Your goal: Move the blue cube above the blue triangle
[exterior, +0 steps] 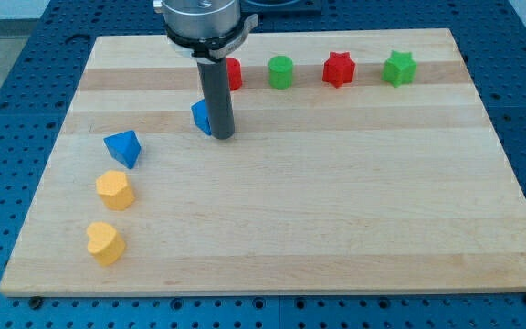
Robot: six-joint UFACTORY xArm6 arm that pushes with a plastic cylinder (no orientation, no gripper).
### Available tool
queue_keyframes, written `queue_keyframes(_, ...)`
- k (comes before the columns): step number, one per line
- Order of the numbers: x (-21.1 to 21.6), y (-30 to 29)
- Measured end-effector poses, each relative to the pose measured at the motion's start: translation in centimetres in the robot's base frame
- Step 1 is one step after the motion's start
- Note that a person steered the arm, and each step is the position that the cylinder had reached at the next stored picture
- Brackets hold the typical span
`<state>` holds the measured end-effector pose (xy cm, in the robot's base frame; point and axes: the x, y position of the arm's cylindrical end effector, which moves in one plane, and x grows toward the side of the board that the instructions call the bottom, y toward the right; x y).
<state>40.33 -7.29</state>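
In the camera view, a big wooden board (336, 210) is lying on a blue table with little holes (7, 55). My tip (223, 136) is sitting on the board, near the view's top and a bit to the view's left of the middle. The arm has no hand, only a straight dark rod (216, 96), so nothing is opening, closing or holding on. The blue cube (201, 117) is sitting right beside my tip, on its left side in the view, and the two are looking like they are touching. The rod is hiding part of the cube. The blue triangle (123, 148) is sitting lower down and farther to the view's left, apart from the cube. Under the triangle, toward the view's bottom, two yellow blocks are sitting one below the other: the upper yellow block (115, 189) is looking a bit like a six-sided shape, and the lower yellow block (105, 242) is looking like a heart. Along the view's top a row of blocks is sitting. A red block (234, 73) is peeking out just behind the rod, and I cannot tell its shape. Next to it, going to the view's right, are a green round block (281, 71), a red star (339, 69) and a green star (398, 68).
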Motion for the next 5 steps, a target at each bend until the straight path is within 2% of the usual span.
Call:
queue_keyframes(3,-1.3,3.5)
queue_keyframes(5,-5.1,4.8)
